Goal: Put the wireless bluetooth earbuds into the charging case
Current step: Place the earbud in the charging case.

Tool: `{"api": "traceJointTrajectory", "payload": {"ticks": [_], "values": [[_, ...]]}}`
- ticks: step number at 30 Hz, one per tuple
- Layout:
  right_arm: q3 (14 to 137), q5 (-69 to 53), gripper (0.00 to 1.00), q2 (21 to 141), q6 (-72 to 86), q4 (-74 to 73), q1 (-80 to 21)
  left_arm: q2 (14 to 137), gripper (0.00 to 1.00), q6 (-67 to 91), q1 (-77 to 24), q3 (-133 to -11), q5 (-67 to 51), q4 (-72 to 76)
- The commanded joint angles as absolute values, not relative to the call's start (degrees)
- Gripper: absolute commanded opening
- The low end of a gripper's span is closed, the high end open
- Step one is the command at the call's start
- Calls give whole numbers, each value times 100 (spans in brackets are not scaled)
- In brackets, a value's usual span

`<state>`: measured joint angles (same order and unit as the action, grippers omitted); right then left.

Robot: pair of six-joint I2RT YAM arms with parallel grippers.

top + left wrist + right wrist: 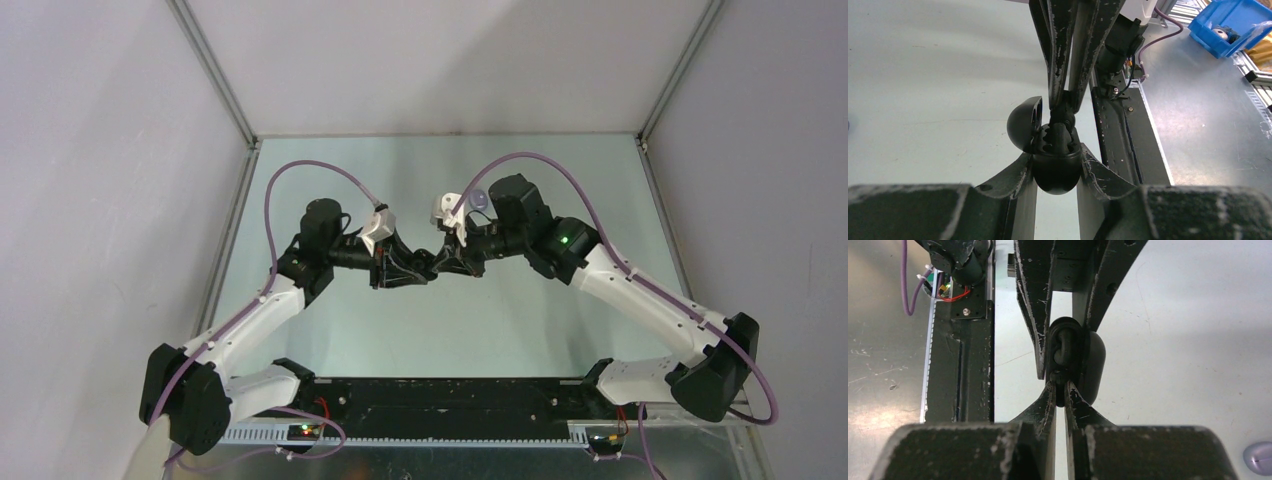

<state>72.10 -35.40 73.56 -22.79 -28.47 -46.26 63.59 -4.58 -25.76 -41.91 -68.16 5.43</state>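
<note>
a: pale table [400, 320] beneath. what have i got?
b: my left claw [1057, 156] clamps the open charging case [1055, 175]; my right claw [1059, 385] pinches a black earbud [1064, 119] tight at its mouth.

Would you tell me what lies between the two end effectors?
The open black charging case, clamped by the left end effector, with a black earbud pinched by the right end effector at its cavity; the left wrist view shows it.
</note>
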Motion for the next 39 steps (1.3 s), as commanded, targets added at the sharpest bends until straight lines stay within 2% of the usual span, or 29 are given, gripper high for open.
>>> {"api": "traceJointTrajectory", "payload": {"ticks": [1, 30, 35, 39], "values": [[7222, -3869, 10, 7357, -2406, -2803, -4660, 6232, 0, -580, -2602, -4254, -6964, 738], [7315, -3604, 10, 7803, -2585, -2973, -5112, 6163, 0, -597, -2606, -4289, -6974, 675], [7314, -2969, 8, 7839, -1960, -2530, -5062, 6155, 0, -590, -2602, -4289, -6966, 677], [7314, -3248, 8, 7794, -1630, -2417, -4917, 6127, 0, -598, -2594, -4293, -6957, 672]]}}
